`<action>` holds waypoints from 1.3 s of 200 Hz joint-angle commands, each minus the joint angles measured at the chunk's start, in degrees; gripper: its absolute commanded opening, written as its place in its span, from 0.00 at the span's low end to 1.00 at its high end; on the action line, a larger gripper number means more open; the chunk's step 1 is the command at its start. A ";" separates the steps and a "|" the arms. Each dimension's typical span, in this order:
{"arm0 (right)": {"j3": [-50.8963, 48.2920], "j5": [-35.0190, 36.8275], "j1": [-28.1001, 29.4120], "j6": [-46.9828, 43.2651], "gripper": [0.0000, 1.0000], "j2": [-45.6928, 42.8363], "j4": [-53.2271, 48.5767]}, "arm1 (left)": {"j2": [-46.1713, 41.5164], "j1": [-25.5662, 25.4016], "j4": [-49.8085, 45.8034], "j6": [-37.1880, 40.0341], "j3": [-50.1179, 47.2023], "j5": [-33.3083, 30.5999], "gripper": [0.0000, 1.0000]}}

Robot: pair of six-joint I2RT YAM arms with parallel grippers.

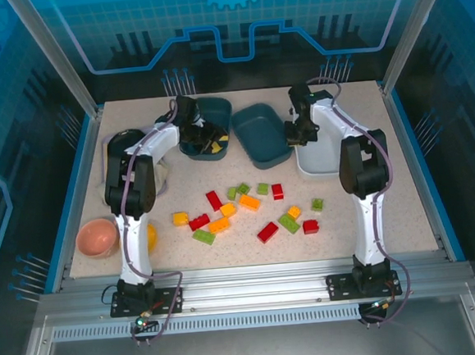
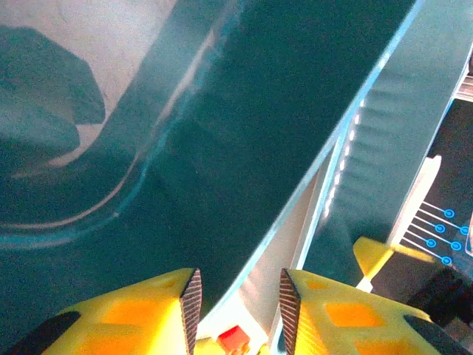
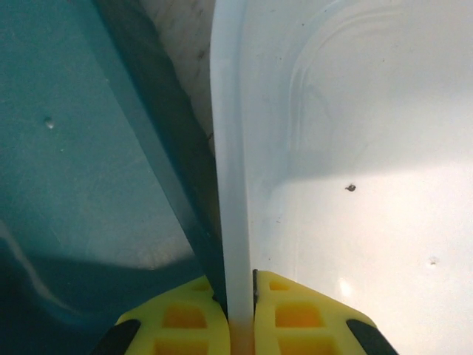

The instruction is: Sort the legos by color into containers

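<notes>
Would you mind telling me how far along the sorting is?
Nothing looks sorted yet: the legos lie loose on the table. In hand: the right gripper is shut on the rim of the white bin; the left gripper straddles the rim of a teal bin. All sorting remains.

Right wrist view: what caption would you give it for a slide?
Right tool clamped on the white bin rim, a teal bin right beside it.

Left claw (image 2: 238,299) narrowly parted; right claw (image 3: 239,296) clamped tight.
</notes>
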 commanded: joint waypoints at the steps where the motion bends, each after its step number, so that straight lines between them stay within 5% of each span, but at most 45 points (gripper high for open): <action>1: -5.04 -1.96 1.55 6.88 0.00 -3.49 1.55 | -3.43 -0.31 2.11 -1.45 -4.16 1.01 0.36; 41: -8.41 -2.75 3.91 9.03 0.06 -4.82 3.24 | -7.26 -0.64 5.22 -3.68 -11.22 1.84 0.33; 87: -9.01 -3.03 4.76 4.49 0.52 -6.66 3.18 | -11.50 -2.03 7.00 -3.75 -17.68 2.15 0.32; 123: -10.24 -5.27 2.69 0.99 0.67 -8.83 4.70 | -13.67 -3.71 8.43 -3.84 -21.25 2.19 0.32; 188: 2.10 -12.35 0.06 -3.74 0.71 0.85 1.26 | -15.68 -4.86 5.89 -2.02 -18.69 -0.40 0.38; 260: 7.88 -20.11 0.73 -6.54 0.70 4.17 2.55 | -21.55 -4.86 -2.26 1.55 -15.30 -9.00 0.59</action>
